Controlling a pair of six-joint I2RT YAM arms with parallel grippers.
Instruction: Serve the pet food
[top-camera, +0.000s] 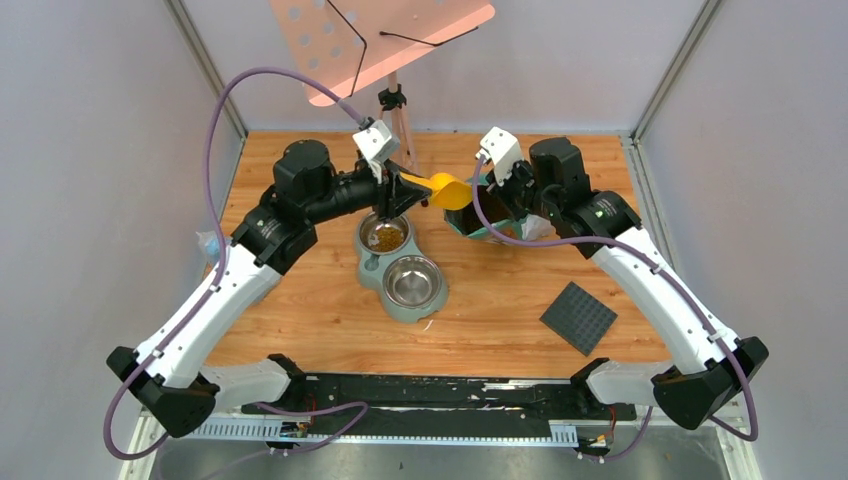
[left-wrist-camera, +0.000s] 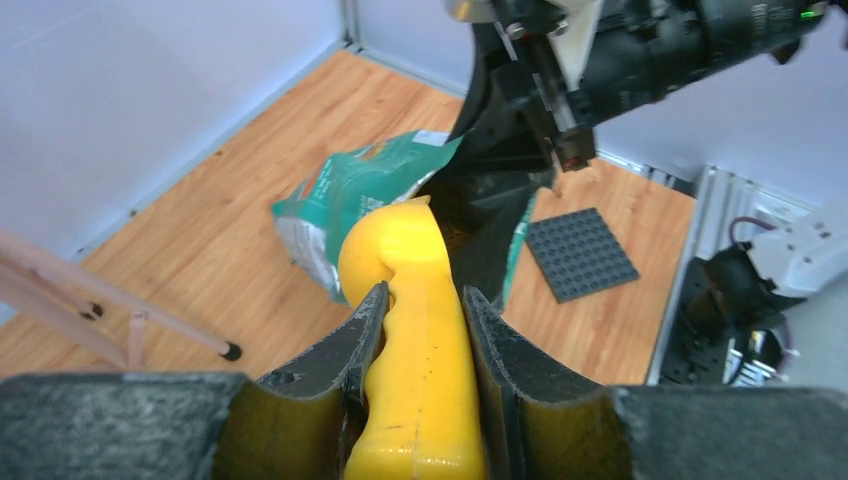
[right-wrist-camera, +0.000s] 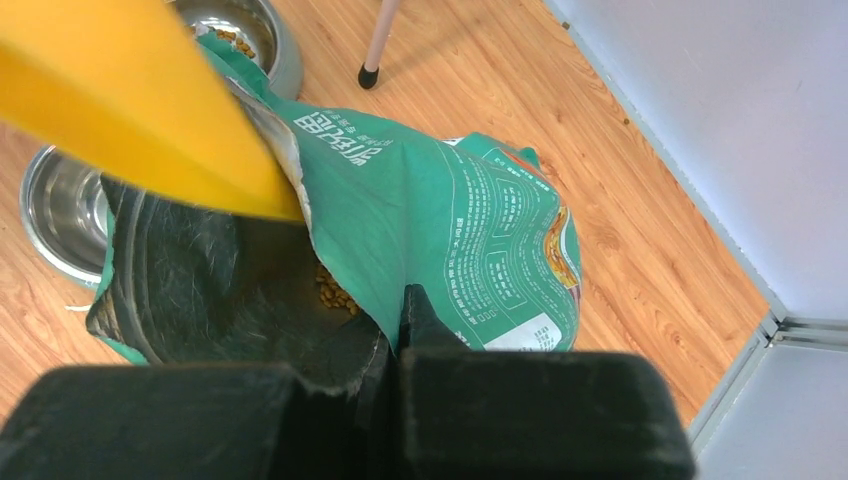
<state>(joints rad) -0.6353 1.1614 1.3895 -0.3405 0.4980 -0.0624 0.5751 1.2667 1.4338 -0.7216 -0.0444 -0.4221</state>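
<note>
Pet food was in two places: a loose brown heap down inside the bag, visible through the open mouth, and a partial layer in the far bowl of the double feeder. Near bowl was bare steel, nothing in it. Right gripper was clenched on the bag's top edge, with the edge running between its fingers. My read: it was there to keep the mouth propped open and stop the bag flopping while the other arm worked. Left gripper was clamped on the handle of the yellow scoop, both pads flat against the handle sides, so a firm hold with no visible slip. Scoop head sat at the lip of the bag, right at the opening, between bag and feeder in the top view. Couldn't tell whether the scoop carried any kibble: the right wrist camera saw only its underside and the top view was too small. Bag stood upright on the table just right of the feeder, close enough for short transfers. Judgement: serving partly done, one bowl started, second untouched. Risks: pellets spilling over the scoop rim on the swing across, or the scoop snagging the bag lip. Grey baseplate lay well apart, not involved.
</note>
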